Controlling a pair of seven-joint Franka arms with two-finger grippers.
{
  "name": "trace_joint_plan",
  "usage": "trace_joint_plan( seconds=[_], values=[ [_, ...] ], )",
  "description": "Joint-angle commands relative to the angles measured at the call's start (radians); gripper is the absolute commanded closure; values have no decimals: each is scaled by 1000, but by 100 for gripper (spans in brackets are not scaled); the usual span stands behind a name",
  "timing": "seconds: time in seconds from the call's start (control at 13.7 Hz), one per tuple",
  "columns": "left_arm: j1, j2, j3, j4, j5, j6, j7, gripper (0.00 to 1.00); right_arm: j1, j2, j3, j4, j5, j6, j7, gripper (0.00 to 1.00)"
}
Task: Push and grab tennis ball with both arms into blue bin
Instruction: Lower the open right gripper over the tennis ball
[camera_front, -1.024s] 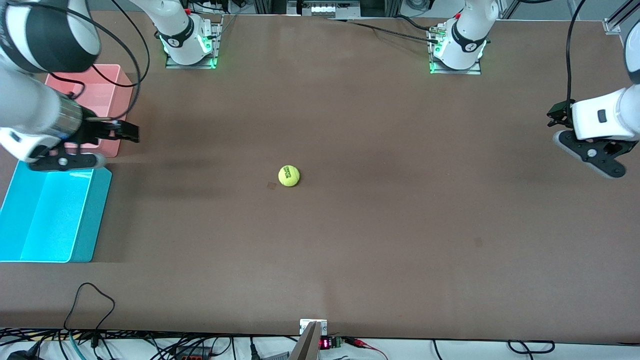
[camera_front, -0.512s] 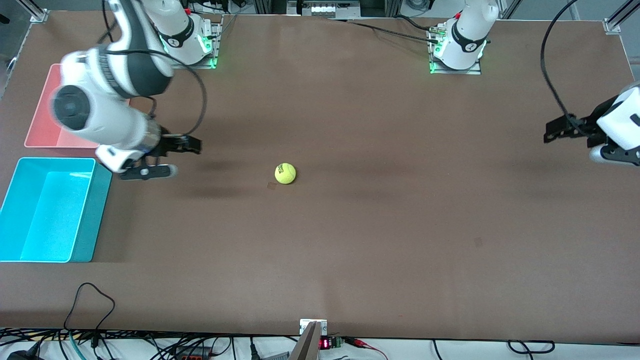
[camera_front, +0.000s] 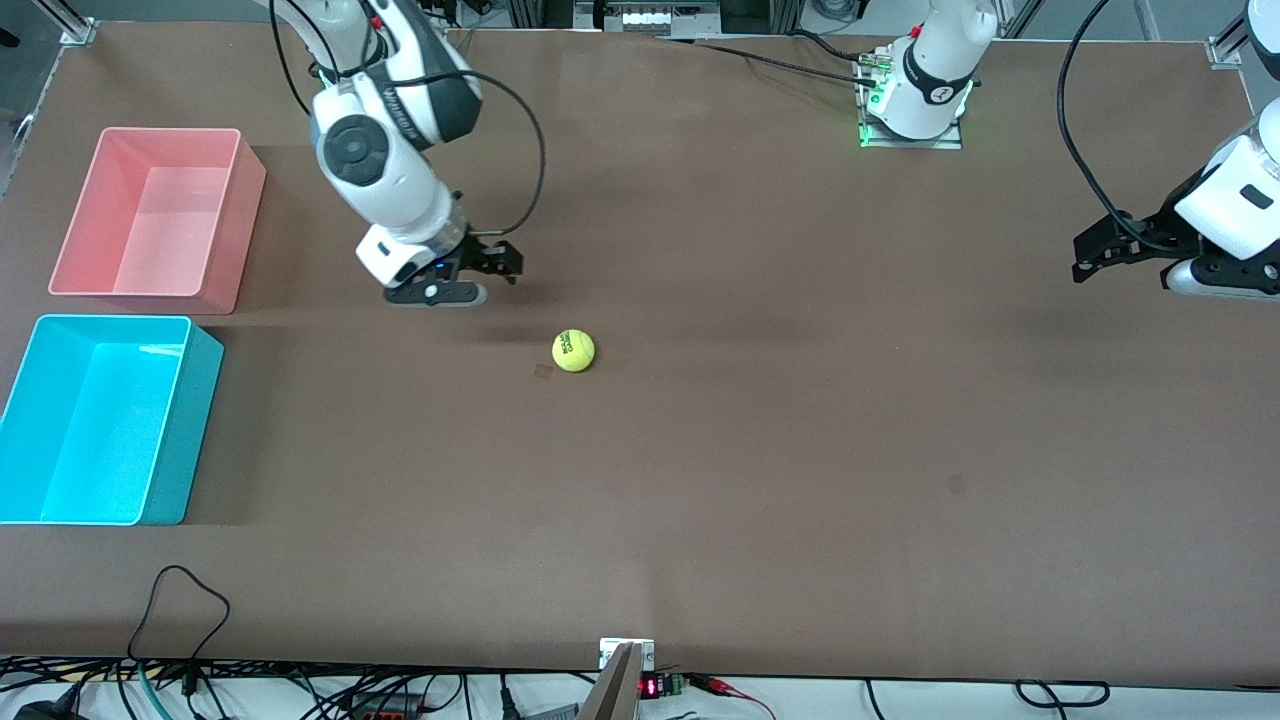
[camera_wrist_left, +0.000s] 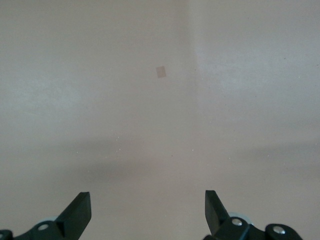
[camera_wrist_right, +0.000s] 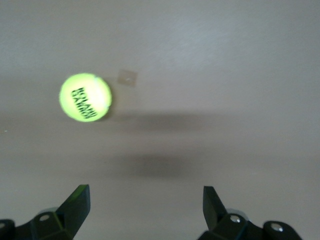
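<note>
Bimanual ball-retrieval task, approach phase. The small fuzzy yellow-green tennis ball with dark printed lettering (camera_front: 574, 351) rests on the bare brown table surface (camera_front: 800, 450), near the middle of the table, touched by neither arm. Taking the ball as landmark: the bright cyan-blue rectangular plastic bin (camera_front: 180, 420) stands well apart from it toward the right arm's end of the table and somewhat nearer the front camera, and the pink rectangular plastic bin (camera_front: 240, 220) stands beside the blue bin, farther from the camera. Both bins show nothing inside. A small pale square mark (camera_front: 543, 372) on the table lies just beside the ball.

The right arm's black two-finger gripper (camera_front: 478, 268) hangs over the table near the ball, on the side toward the robots' bases; in the right wrist view its fingers (camera_wrist_right: 75, 205) stand wide apart and hold nothing, with the ball (camera_wrist_right: 85, 97) ahead of them and off to one side of the gap. The left arm's black two-finger gripper (camera_front: 1110, 250) waits over the left arm's end of the table, well apart from the ball, fingers (camera_wrist_left: 77, 212) likewise spread wide and holding nothing.

Judged step: the right arm is lining up on the ball. The next move calls for centring the open fingers over the ball, descending, and closing before carrying it to the blue bin; a glancing touch could set the ball rolling.
</note>
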Motion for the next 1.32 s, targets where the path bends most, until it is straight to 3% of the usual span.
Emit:
trace_joint_plan(
  seconds=[0.0, 0.37, 0.66, 0.88, 1.24],
  values=[
    [-7, -18, 13, -17, -9, -25, -18, 0, 45, 87, 11, -2, -56, 132, 113, 0],
    [-7, -14, 6, 3, -8, -40, -78, 0, 92, 230, 6, 72, -171, 229, 203, 0],
    [-9, -15, 1, 5, -2, -49, -75, 0, 99, 281, 2, 145, -171, 229, 203, 0],
    [-15, -15, -1, 5, -2, -57, -75, 0, 173, 328, -53, 191, -171, 229, 203, 0],
    [-14, -15, -1, 5, -2, -59, -73, 0, 178, 376, -66, 227, -239, 229, 193, 0]
  ],
)
